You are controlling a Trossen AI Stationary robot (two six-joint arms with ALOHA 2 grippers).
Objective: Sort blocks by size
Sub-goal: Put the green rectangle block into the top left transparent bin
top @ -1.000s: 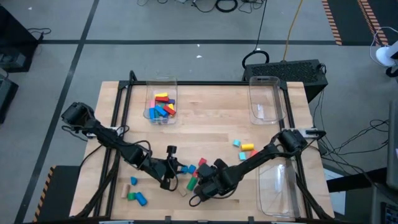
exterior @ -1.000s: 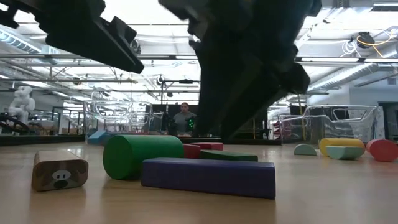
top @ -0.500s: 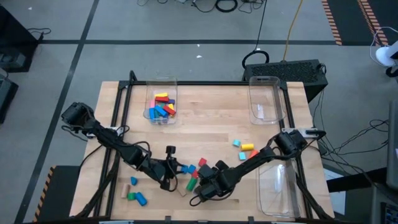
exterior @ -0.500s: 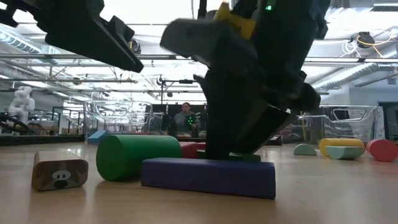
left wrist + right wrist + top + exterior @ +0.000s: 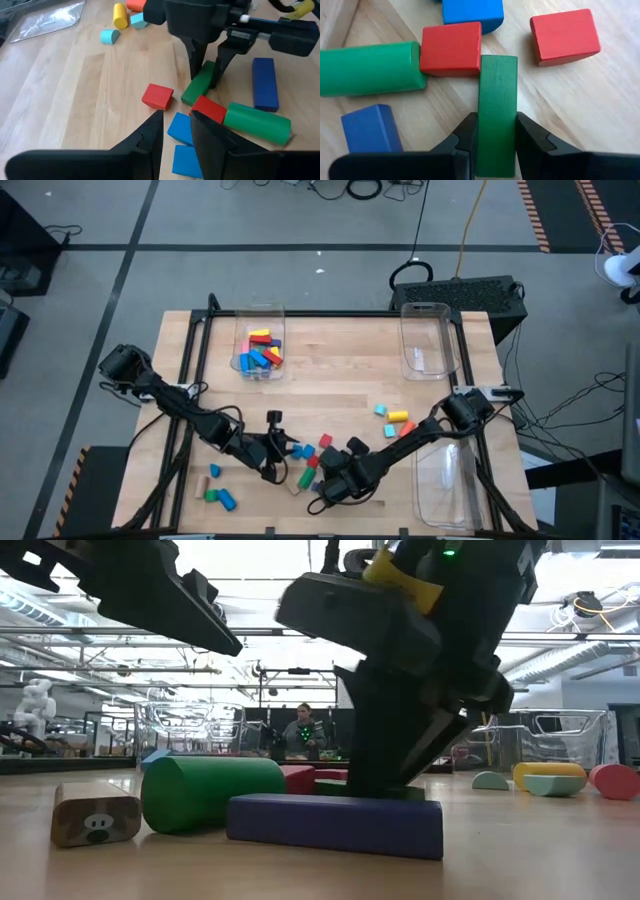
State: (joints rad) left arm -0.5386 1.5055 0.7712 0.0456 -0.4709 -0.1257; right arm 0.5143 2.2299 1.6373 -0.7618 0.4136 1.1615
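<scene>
Right gripper (image 5: 495, 142), lower centre of the high view: fingers clamped on the green bar (image 5: 496, 110), flat on the worktop (image 5: 330, 370). Left gripper (image 5: 176, 132) hovers beside, fingers slightly apart, empty. Risk: red block (image 5: 451, 48) touches the bar; lifting may drag it.

Grey concrete floor (image 5: 300, 220) with cables (image 5: 360, 188) at 12 o'clock, bright ceiling lights (image 5: 250, 560), maybe shelving behind, person (image 5: 303, 732) standing back there.

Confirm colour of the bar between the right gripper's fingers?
Green: the bar sits between the right gripper fingers, clearest in the right wrist view.
</scene>
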